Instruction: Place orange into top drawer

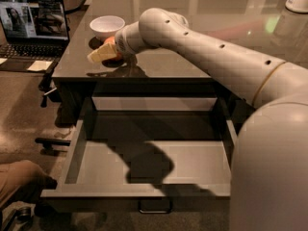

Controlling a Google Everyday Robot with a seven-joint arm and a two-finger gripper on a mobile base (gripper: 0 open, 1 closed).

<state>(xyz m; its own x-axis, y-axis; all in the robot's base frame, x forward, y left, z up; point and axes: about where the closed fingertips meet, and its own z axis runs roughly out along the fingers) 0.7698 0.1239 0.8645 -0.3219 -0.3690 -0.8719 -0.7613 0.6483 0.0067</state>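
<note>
The orange point(110, 41) sits on the dark desktop point(202, 57) just in front of the white bowl point(107, 26), and it is mostly hidden by my gripper. My gripper point(102, 54) reaches in from the right and sits right at the orange, covering its front side. The top drawer point(202, 160) is pulled wide open below the desk edge, with a flat grey interior holding nothing and a small metal handle point(155, 207) on its front. My arm's shadow falls across the drawer floor.
An open laptop point(33, 25) stands on a table at the far left. A person's leg point(19, 183) shows at the bottom left beside the drawer front. A chair base point(53, 142) lies left of the drawer. My arm point(216, 61) spans the desktop from the right.
</note>
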